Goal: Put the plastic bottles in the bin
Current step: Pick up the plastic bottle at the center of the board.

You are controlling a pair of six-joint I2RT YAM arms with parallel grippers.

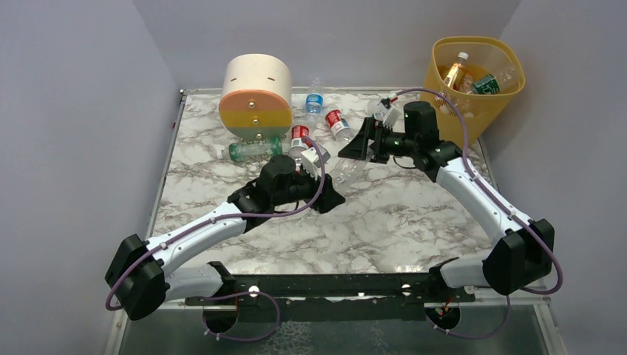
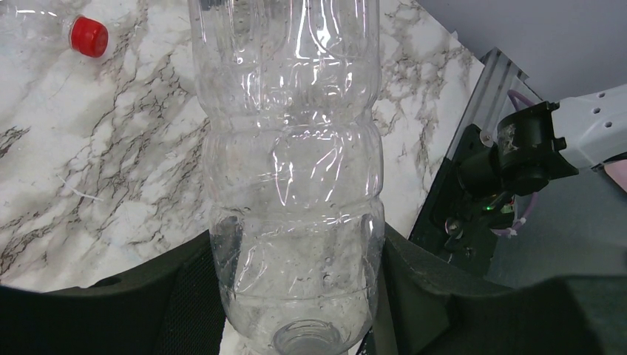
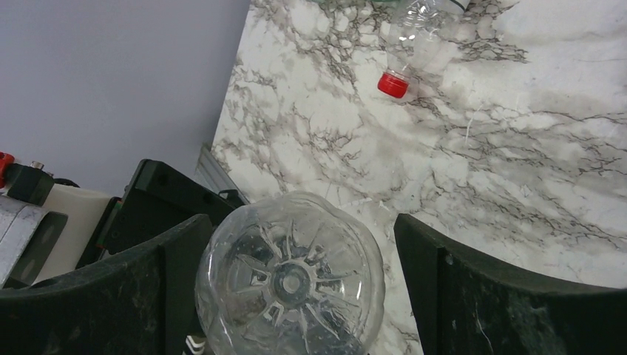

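Veined marble table [image 1: 384, 214], ribbed clear bottle [image 2: 296, 185].

Drawer unit [image 1: 256, 95], loose bottles [image 1: 336, 122] crowd far side; bare marble [image 1: 384, 222] nearer passable.

Overhead rear view; wrists close on bottle [image 2: 296, 185]

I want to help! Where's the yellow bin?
In the top view, the bin stands at the far right corner of the table, beyond the right arm, with bottles inside.
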